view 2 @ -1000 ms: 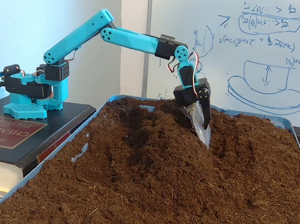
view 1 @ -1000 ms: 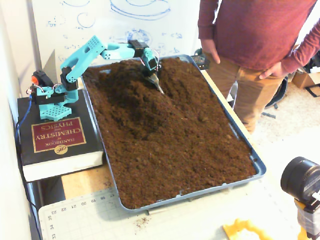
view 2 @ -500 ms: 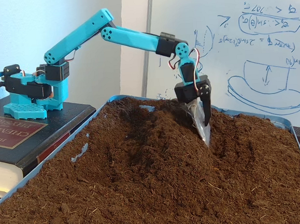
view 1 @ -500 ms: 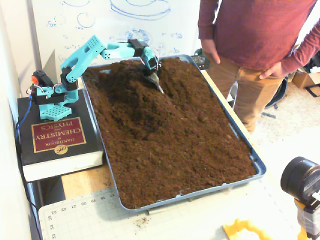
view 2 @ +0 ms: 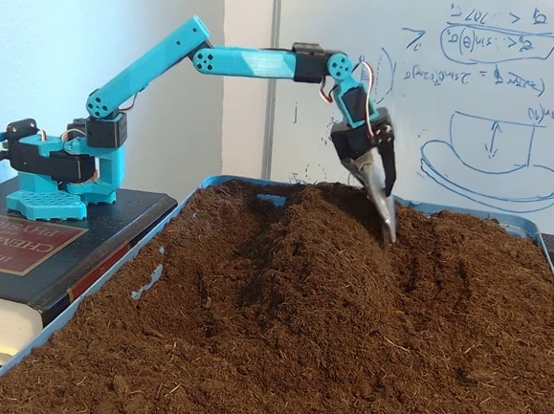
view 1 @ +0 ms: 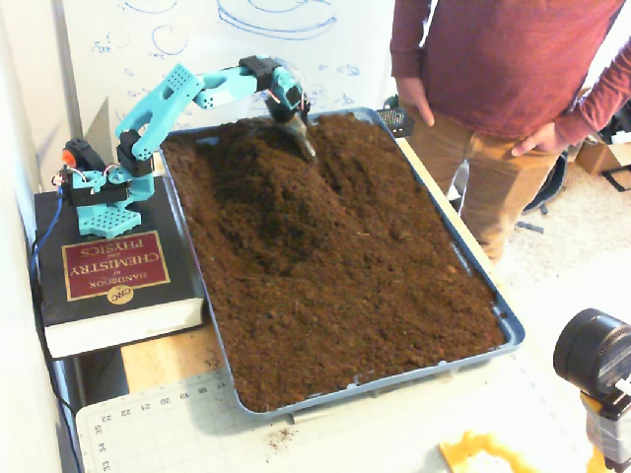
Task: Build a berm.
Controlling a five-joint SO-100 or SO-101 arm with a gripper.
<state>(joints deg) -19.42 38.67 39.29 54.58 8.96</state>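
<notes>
A long low berm [view 1: 268, 202] of loose dark-brown soil runs down the far left part of the blue tray [view 1: 508, 330]; in the low fixed view the berm [view 2: 295, 258] rises in the middle with sloping sides. The teal arm [view 1: 182, 94] reaches from the left over the tray's far end. Its gripper [view 1: 307, 148] points down with the jaws together, tip at the soil surface on the berm's right flank near the far rim. In the low fixed view the gripper [view 2: 388, 225] hangs tip-down at the berm's far right shoulder. A shiny, pointed thing shows between the fingers.
The arm's base [view 1: 99, 192] stands on a thick black book [view 1: 113, 276] left of the tray. A person [view 1: 493, 89] stands at the far right corner. A whiteboard [view 2: 460, 87] backs the tray. A camera lens [view 1: 596, 355] and a cutting mat [view 1: 177, 424] lie in front.
The gripper has lifted out of the groove beside the berm and moved toward the tray's far end. The forearm now reaches out flatter and higher.
</notes>
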